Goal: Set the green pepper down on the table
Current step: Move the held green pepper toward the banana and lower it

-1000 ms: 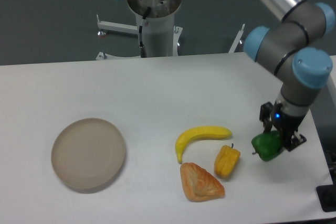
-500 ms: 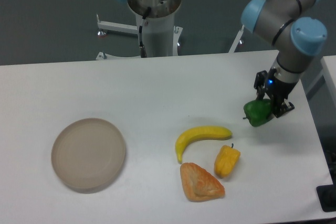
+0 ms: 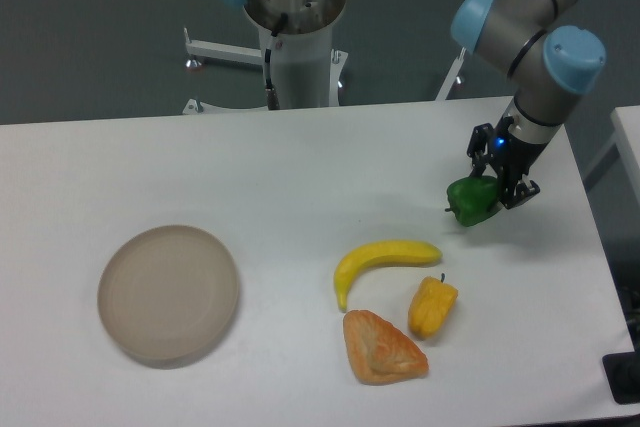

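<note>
Table [image 3: 300,177] fills most of the frame, white and flat, with lots of bare surface in the centre and upper left. Arm comes in from the upper right, wrist pointing down over the right side of the table. Plate [image 3: 168,293] sits at lower left, well apart from everything else. Banana [image 3: 385,261], pastry [image 3: 381,348] and yellow pepper [image 3: 432,308] are clustered lower centre-right, the yellow pepper just beside the pastry. End effector [image 3: 492,192] is clamped on the green pepper [image 3: 473,200], which hangs at centre right, up and right of the banana's tip. Can't tell from this one view how high it is above the table; there's no clear contact, so I judge it's in the air. Step in hand looks like carry-then-set-down. To do it well: pick a bare patch away from the banana cluster, e.g. the open area just left of or below the current spot, descend straight and slow until the pepper's base touches, then release. It's lumpy and rounded, so it'll likely roll or tip if dropped from any height; let go only once it's seated, then retract vertically so the fingers don't nudge it toward the banana.
</note>
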`<state>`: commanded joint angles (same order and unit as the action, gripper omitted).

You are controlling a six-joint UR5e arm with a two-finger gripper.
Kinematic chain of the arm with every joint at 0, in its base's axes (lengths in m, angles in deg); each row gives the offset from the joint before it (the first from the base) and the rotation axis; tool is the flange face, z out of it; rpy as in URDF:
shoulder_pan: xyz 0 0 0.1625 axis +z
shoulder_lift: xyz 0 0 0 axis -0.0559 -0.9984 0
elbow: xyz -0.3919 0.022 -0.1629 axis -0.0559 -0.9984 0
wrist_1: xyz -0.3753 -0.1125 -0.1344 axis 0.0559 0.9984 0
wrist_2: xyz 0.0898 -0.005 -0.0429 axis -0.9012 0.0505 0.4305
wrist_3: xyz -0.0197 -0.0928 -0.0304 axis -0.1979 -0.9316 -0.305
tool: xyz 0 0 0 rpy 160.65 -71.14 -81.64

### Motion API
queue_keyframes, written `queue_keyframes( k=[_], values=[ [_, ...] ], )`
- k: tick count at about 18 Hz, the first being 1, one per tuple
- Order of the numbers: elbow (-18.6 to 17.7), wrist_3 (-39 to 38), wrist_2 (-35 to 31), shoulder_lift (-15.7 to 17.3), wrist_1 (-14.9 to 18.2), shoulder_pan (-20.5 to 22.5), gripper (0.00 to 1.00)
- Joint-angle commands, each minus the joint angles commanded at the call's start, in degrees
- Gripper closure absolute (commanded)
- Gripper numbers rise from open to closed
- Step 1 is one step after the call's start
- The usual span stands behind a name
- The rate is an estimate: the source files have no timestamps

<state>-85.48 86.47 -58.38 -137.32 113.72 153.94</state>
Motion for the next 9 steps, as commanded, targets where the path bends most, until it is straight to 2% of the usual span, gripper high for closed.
queue_keyframes(
  k=[2,9],
  values=[
    [-0.4,-3.3,0.0,0.0,0.3,-0.3,0.85],
    [-1.8,-6.5,0.1,1.1,0.4,-0.5,0.85]
  ],
)
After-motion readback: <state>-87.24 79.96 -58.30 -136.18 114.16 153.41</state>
